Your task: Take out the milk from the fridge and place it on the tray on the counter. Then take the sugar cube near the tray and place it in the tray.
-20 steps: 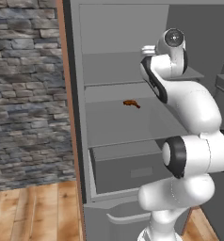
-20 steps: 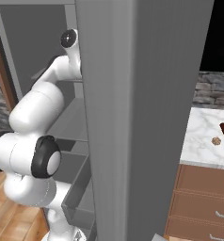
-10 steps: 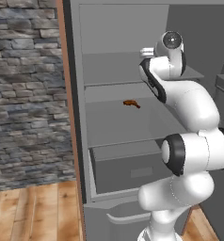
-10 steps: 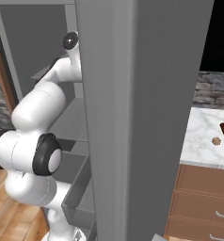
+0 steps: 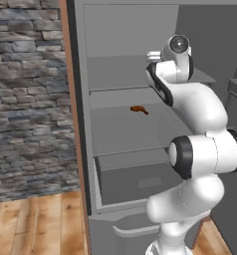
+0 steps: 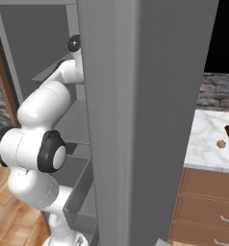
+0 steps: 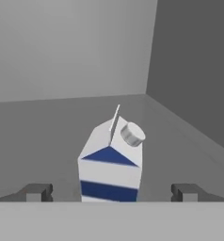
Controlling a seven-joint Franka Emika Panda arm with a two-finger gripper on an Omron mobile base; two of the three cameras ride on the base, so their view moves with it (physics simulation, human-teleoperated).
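The task is only beginning: the gripper (image 7: 111,193) is standing wide apart short of the milk (image 7: 111,162), which is upright on a shelf inside the fridge (image 5: 125,129), not grasped yet, while the sugar cube (image 6: 221,143) is waiting on the counter (image 6: 205,144).

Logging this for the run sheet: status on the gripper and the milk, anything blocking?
Gripper open, fingertips still short of milk. Milk upright on fridge shelf, not gripped. Nothing between.
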